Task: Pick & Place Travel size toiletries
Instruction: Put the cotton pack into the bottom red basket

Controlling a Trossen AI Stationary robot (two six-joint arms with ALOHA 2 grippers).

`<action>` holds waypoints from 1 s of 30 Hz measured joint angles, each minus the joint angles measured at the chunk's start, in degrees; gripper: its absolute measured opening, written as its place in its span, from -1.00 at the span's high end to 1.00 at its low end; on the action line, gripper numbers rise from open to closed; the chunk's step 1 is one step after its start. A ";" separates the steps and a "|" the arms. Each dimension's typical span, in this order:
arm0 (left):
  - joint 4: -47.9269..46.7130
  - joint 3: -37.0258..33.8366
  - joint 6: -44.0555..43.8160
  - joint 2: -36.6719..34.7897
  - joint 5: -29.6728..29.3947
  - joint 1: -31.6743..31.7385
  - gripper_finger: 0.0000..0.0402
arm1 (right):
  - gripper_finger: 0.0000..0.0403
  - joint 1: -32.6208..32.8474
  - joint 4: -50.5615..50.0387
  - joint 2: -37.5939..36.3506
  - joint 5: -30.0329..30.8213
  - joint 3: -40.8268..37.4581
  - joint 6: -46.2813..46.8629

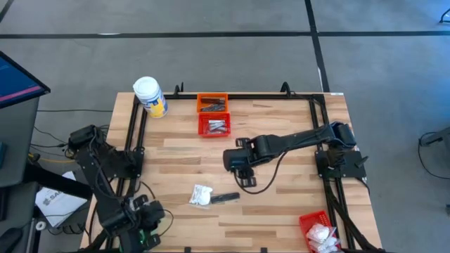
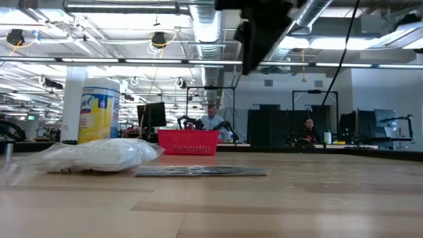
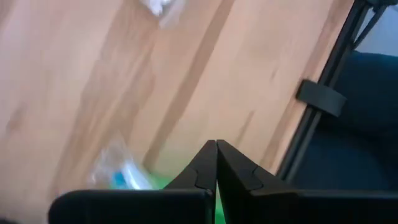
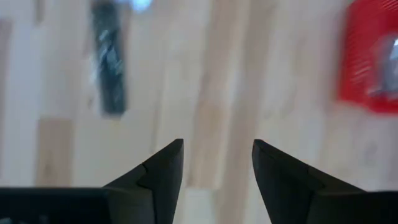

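A white packet (image 1: pixel 201 195) and a dark slim tube (image 1: pixel 226 197) lie flat side by side on the wooden table, toward its near middle; the low view shows the packet (image 2: pixel 99 155) and the tube (image 2: pixel 201 171) too. My right gripper (image 1: pixel 247 180) hangs open above bare wood, just to the far right of the tube (image 4: pixel 109 62), with nothing between its fingers (image 4: pixel 217 163). My left gripper (image 3: pixel 216 158) is shut and empty at the table's near left corner (image 1: pixel 144 230), above a clear packet (image 3: pixel 121 174) and something green (image 3: pixel 165 182).
A red basket (image 1: pixel 318 229) with white packets stands at the near right corner. An orange basket (image 1: pixel 211 103) and another red basket (image 1: pixel 214 126) hold items at the far middle. A big white jar (image 1: pixel 150 96) stands at the far left. A black frame (image 1: pixel 316 119) borders the table.
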 joint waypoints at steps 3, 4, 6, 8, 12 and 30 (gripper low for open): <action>0.04 0.00 4.39 -0.33 -2.21 1.63 1.00 | 0.10 0.05 0.97 -2.35 -2.99 -5.24 1.11; 0.04 0.00 5.82 -0.56 -3.23 2.27 1.00 | 0.10 0.11 1.48 -3.44 -3.46 -6.88 1.61; 0.19 0.00 8.76 -0.98 -5.14 3.62 1.00 | 0.10 0.09 3.63 -6.25 -3.54 -10.04 2.59; 0.23 0.00 11.53 -1.67 -7.25 4.78 1.00 | 0.10 0.07 5.51 -9.56 -3.49 -13.34 3.60; 0.54 0.00 16.07 -3.09 -11.52 6.96 1.00 | 0.08 0.00 11.70 -17.53 -3.43 -20.26 4.49; 11.32 -0.01 40.00 -4.22 -26.41 16.98 1.00 | 0.08 -0.03 42.75 -50.07 -3.21 -41.42 1.73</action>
